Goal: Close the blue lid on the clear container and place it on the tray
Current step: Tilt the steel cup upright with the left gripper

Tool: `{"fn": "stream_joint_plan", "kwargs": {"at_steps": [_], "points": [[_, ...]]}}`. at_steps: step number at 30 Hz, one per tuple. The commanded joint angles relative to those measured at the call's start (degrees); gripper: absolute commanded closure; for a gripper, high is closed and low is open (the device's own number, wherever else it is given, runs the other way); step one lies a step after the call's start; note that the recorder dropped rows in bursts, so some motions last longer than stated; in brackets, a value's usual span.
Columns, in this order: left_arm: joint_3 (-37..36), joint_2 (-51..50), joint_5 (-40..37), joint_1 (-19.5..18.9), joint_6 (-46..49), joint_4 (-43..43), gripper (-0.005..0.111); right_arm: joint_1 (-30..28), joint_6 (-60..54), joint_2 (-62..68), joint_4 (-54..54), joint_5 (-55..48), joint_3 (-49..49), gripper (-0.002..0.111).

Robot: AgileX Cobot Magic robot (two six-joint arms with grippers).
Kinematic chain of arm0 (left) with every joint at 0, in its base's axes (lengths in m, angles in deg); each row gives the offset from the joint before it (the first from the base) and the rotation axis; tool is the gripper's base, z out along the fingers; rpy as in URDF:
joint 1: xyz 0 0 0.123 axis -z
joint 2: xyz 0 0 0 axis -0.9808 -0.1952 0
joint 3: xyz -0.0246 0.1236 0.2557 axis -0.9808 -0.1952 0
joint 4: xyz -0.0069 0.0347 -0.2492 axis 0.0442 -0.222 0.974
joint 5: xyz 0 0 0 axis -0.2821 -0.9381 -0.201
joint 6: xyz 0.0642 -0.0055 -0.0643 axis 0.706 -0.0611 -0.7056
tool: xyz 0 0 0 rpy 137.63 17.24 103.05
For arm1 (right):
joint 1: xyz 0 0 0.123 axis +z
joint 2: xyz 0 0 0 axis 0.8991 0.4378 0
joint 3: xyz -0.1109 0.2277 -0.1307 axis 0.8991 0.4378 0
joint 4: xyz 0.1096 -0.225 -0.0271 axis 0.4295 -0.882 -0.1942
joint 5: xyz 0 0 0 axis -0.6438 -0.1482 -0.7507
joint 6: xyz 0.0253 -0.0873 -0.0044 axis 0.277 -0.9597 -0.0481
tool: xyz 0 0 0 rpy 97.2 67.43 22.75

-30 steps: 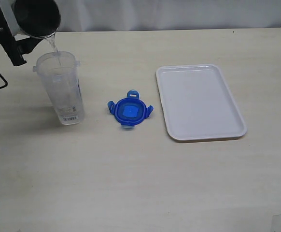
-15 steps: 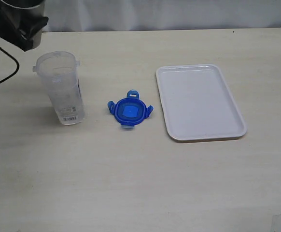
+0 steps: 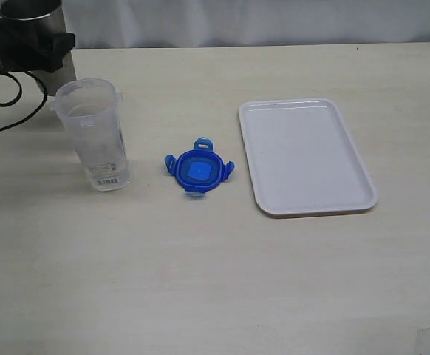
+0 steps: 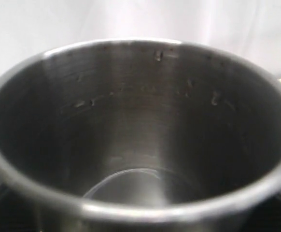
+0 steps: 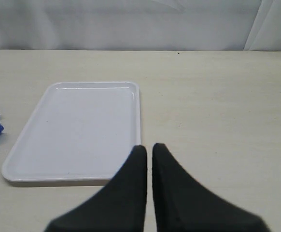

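Left pincer (image 3: pixel 23 46) grasps upright grey metal cup (image 4: pixel 140 145) behind tall clear plastic container (image 3: pixel 97 140). Round blue plastic lid (image 3: pixel 198 170) lies on surface (image 3: pixel 215 281) between container and flat white rectangular tray (image 3: pixel 304 155). Right pincer (image 5: pixel 149 154) clenched.

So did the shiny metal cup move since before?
Yes. The metal cup was tipped over the clear container, pouring water in. Now it is upright and lower, just past the container's rim on its far left side.
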Motion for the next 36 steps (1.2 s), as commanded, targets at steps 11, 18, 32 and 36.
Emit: {"fn": "stream_joint_plan", "kwargs": {"at_steps": [11, 18, 32, 36], "points": [[16.25, -9.82, 1.51, -0.13, 6.18, 5.47, 0.107, 0.06, -0.34, -0.28, 0.15, 0.23, 0.14, 0.104], [20.39, -14.39, 2.23, -2.59, 7.07, 7.57, 0.107, 0.06, -0.34, -0.28, 0.15, 0.23, 0.14, 0.104], [22.98, -20.58, 2.55, -4.67, 6.82, 10.05, 0.107, 0.06, -0.34, -0.28, 0.15, 0.23, 0.14, 0.104], [22.98, -20.71, 2.41, -4.67, 6.53, 9.93, 0.107, 0.06, -0.34, -0.28, 0.15, 0.23, 0.14, 0.104]]}}
